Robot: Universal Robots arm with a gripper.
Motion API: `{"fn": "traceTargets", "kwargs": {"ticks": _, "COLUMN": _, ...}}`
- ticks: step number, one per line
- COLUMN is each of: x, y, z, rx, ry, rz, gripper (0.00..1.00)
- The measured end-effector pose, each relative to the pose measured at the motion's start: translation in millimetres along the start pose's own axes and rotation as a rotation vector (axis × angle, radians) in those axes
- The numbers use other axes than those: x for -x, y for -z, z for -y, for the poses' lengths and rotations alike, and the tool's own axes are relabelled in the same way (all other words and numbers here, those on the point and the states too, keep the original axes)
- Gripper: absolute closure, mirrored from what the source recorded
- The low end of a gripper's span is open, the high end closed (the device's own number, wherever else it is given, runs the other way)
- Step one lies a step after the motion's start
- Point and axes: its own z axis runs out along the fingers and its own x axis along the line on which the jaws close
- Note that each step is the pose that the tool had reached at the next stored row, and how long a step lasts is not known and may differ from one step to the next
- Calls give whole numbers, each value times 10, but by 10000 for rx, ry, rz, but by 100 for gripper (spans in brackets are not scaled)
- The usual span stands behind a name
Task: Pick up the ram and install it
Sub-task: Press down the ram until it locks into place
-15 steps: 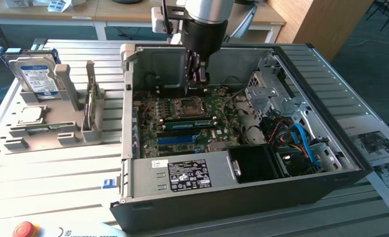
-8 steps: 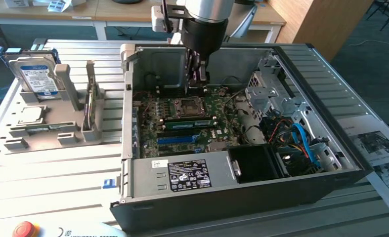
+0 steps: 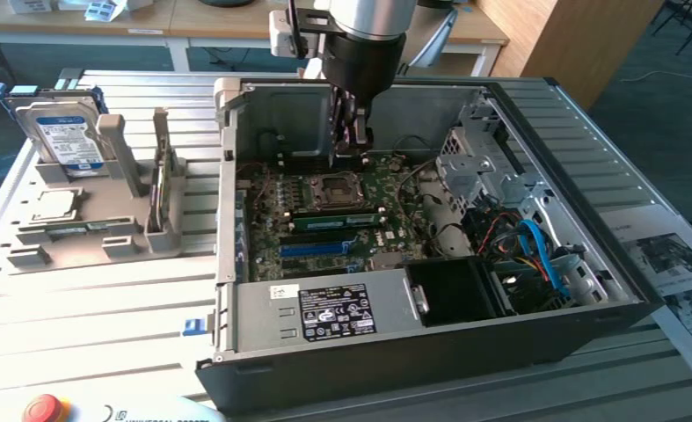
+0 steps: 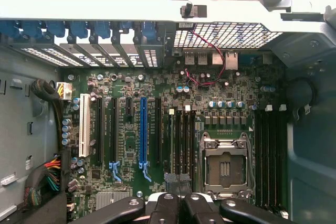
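Robotics lab bench. Open PC case on slotted aluminium table, hard drive in a fixture, desks behind.

Open computer case lying on a slatted metal table. Gripper reaching down inside, fingers closed, above the green motherboard near the processor socket. Green ram seated just beside that socket. Hard drive upright in a grey holder at the exterior view's left. Red button at the near edge.
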Motion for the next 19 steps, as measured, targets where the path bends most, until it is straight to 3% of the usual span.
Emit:
{"fn": "traceTargets", "kwargs": {"ticks": 9, "x": 0, "y": 0, "z": 0, "rx": -1, "ry": -56, "rz": 3, "gripper": 89}}
{"fn": "traceTargets", "kwargs": {"ticks": 19, "x": 0, "y": -1, "z": 0, "rx": -30, "ry": -1770, "rz": 89, "gripper": 89}}
